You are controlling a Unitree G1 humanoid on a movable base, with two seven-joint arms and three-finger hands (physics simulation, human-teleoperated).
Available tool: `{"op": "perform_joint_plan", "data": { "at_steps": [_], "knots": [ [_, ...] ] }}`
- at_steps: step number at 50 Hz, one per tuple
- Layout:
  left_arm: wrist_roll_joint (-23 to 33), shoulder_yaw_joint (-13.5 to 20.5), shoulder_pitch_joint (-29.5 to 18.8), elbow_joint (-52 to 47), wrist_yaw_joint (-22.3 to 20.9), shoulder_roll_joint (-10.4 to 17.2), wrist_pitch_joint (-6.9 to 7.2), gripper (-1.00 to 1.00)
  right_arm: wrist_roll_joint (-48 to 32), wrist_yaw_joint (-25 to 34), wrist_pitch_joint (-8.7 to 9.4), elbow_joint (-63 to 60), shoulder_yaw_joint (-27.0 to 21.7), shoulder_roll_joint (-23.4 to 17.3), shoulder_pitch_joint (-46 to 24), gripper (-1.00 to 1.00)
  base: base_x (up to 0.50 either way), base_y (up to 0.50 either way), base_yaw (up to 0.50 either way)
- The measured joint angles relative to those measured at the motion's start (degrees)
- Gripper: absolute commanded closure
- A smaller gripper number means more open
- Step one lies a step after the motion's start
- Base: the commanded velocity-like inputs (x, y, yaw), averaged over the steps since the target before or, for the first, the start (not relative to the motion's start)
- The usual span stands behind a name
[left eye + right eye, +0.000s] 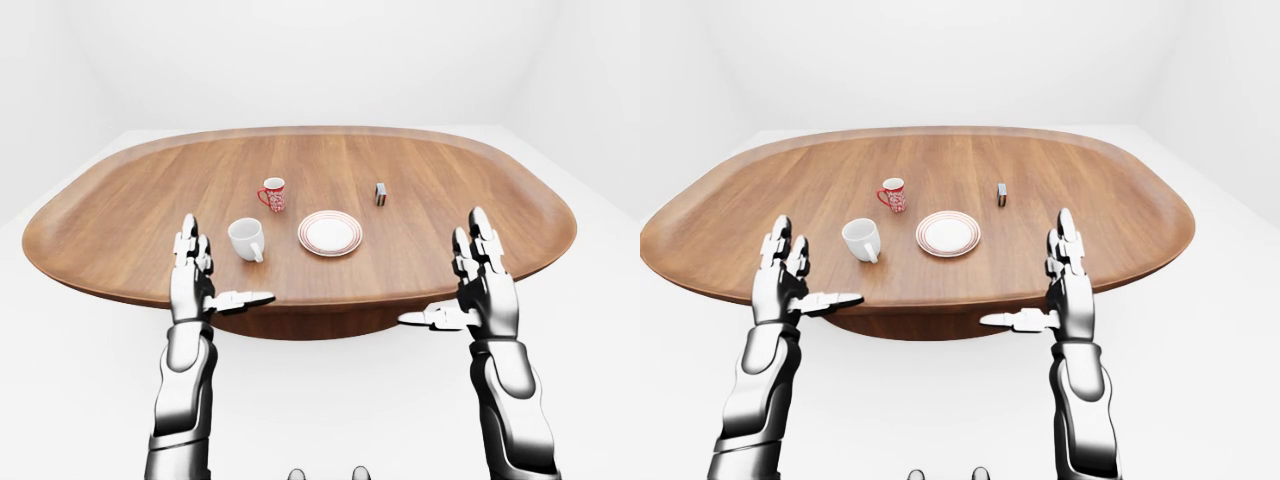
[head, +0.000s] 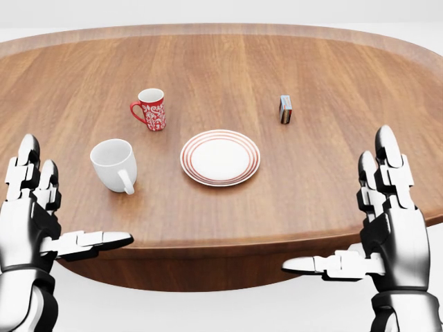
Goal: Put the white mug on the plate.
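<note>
The white mug (image 2: 114, 164) is standing upright on the table (image 2: 332, 76), just left of the plate (image 2: 220, 158) in the head view with its handle turned toward the table's near edge; it is lying up and to the right of the left hand (image 2: 31, 218), which is the nearer one. Both the left hand and the right hand (image 2: 387, 225) are hovering at that edge with fingers spread and thumbs turned inward, gripping nothing. Counted: one white mug, one plate, one red patterned mug (image 2: 151, 108), one small box (image 2: 285, 109).
</note>
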Motion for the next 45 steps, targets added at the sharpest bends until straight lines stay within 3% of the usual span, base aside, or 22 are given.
{"op": "perform_joint_plan", "data": {
  "at_steps": [15, 20, 23, 24, 25, 37, 45],
  "knots": [
    [-0.1, 0.54, -0.49, 0.22, 0.64, 0.27, -0.52, -1.0, -0.88, 0.44, -0.33, 0.27, -0.79, 0.16, -0.3, -1.0, 0.0, 0.0, 0.0],
    [-0.25, 1.04, -0.81, -0.18, 0.92, 0.52, -0.3, -1.0, -1.08, 0.46, 0.35, -1.26, -1.07, 0.12, 0.09, -1.0, 0.0, 0.0, 0.0],
    [-0.47, 1.72, -1.02, -2.04, 1.21, 0.86, 0.77, -1.0, -1.42, 0.48, 1.93, -4.34, -1.2, 0.07, 0.72, -1.0, 0.0, 0.0, 0.0],
    [-0.75, 2.18, -1.23, -3.0, 1.33, 1.06, 1.49, -1.0, -1.56, 0.53, 3.06, -6.27, -1.31, 0.01, 1.0, -1.0, 0.0, 0.0, 0.0],
    [-1.09, 2.72, -1.46, -4.13, 1.47, 1.31, 2.34, -1.0, -1.73, 0.6, 3.06, -8.39, -1.47, -0.05, 1.27, -1.0, 0.0, 0.0, 0.0],
    [-8.53, 11.3, -5.68, -14.24, 4.4, 5.88, 2.41, -1.0, -3.7, 4.29, 3.06, -37.48, -8.31, -0.74, 2.04, -1.0, 0.0, 0.0, 0.0],
    [-12.57, 14.56, -7.3, -16.61, 6.43, 8.25, 2.41, -1.0, -2.5, 5.97, 3.06, -37.53, -13.86, -0.94, 2.6, -1.0, 0.0, 0.0, 0.0]
  ]
}}
